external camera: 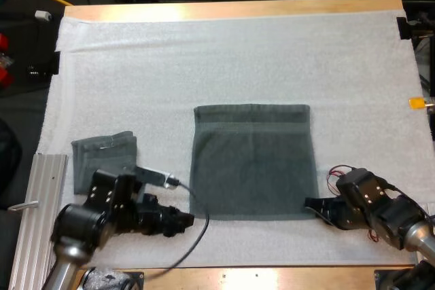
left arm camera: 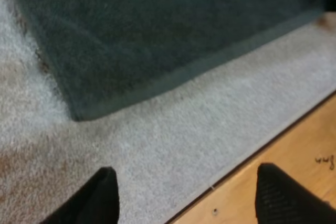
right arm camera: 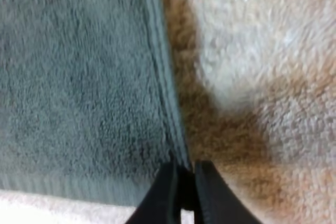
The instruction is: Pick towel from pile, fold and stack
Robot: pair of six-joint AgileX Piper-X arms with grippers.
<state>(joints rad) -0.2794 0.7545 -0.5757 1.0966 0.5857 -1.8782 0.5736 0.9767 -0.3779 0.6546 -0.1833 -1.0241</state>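
One folded towel (external camera: 103, 157) lies left; the spread towel (external camera: 253, 161) awaits folding, my right claw (external camera: 311, 204) pinching its near corner, left claw (external camera: 188, 221) apart.

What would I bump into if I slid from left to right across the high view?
A small folded dark grey-green towel → left gripper → big flat dark grey-green towel → right gripper.
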